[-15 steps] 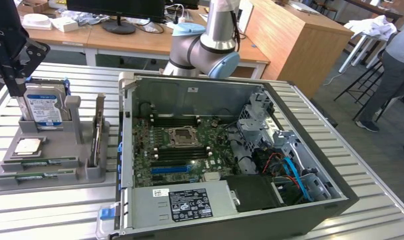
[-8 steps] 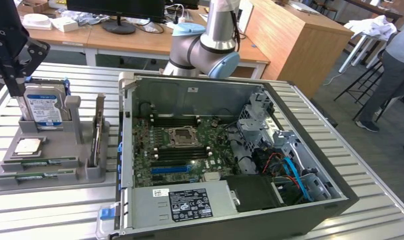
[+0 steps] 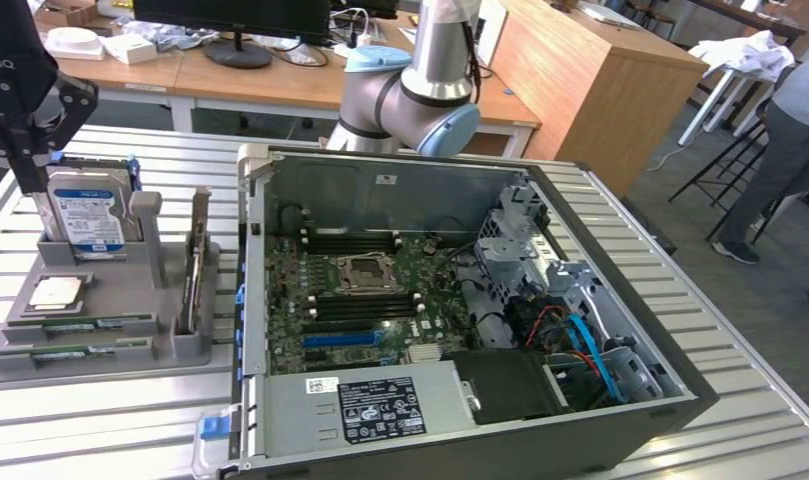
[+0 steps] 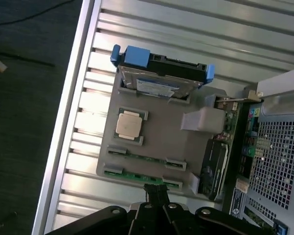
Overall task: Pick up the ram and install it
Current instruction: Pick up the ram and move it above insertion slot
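Observation:
Two ram sticks lie flat in slots at the front of the grey holder [image 3: 177, 352]: one ram [image 3: 91, 323] and a second ram [image 3: 73, 350] beside it. In the wrist view they are the thin green strips, ram [image 4: 142, 157] and ram [image 4: 137, 176]. My gripper [image 3: 31, 178] hangs high over the holder at the exterior view's left, above the hard drive. In the wrist view my gripper [image 4: 156, 190] is shut with nothing between its fingers, its tips pointing over the nearer ram stick and well clear of it.
The holder also carries a blue-labelled hard drive [image 3: 87, 215], a silver CPU [image 3: 57, 292] and an upright expansion card [image 3: 195, 262]. The open computer case [image 3: 618, 250] lies to the exterior view's right, motherboard [image 3: 364, 300] exposed. A person [image 3: 791, 130] stands at the far right.

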`<state>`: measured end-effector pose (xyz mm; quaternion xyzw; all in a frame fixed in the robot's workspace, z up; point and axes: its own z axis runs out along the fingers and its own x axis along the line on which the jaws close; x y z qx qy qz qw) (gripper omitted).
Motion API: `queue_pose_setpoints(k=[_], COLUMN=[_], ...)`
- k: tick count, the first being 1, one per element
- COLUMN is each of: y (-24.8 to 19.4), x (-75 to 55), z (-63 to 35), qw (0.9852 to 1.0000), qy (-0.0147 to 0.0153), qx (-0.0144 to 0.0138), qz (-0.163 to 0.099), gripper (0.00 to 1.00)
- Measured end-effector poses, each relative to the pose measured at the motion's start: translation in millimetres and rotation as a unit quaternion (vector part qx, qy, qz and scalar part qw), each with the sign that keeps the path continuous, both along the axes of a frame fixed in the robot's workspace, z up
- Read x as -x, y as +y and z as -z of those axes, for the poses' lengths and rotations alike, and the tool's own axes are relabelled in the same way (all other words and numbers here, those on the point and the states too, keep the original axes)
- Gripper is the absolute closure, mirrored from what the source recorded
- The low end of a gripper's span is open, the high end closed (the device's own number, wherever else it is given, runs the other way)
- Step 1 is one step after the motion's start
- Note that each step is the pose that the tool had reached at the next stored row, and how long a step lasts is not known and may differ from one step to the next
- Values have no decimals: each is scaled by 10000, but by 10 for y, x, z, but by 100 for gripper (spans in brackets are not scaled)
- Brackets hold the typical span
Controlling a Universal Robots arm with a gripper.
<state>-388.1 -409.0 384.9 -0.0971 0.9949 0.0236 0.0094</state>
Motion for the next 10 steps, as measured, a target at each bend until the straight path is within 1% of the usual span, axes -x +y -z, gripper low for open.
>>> queue_pose_setpoints(k=[3, 5, 7, 10], y=[0, 0, 0, 0], x=[0, 0, 0, 0], z=[1, 1, 2, 2], qw=[9996, 9990, 9980, 9959], qy=[0, 0, 0, 0], qx=[0, 0, 0, 0], qz=[-270, -458, -637, -907], gripper=[90, 90, 90, 90])
